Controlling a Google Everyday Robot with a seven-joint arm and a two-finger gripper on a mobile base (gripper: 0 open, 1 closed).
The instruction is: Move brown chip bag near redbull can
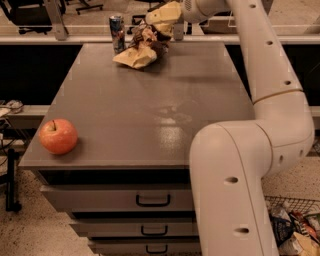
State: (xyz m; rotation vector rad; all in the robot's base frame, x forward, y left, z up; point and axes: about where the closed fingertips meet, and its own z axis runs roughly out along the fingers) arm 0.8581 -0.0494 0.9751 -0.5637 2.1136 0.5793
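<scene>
While you look across from the near edge, you see a stack of drawers (150, 200) with dark handles under the grey tabletop (150, 110), and a wire basket (295, 220) of colourful packets on the floor at the lower right. Closest to you on the right, the thick white arm (235, 190) rises beside the tabletop's front right corner, bends, and reaches away toward the far edge. On the near left corner of the tabletop a red apple (58, 136) stands alone, well apart from everything else. The middle of the tabletop shows only a pale sheen of reflected light. At the far end you find the brown chip bag (137, 55), its cream-tan lower part resting on the tabletop and its dark, crumpled upper part drawn up. The gripper (154, 21) sits directly above it at the far edge, and its pale fingers (162, 12) are open near that crumpled upper part of the bag. Just to the left of the bag, the redbull can (117, 31) stands upright at the far edge, near the bag's upper part, though you cannot tell whether they touch.
</scene>
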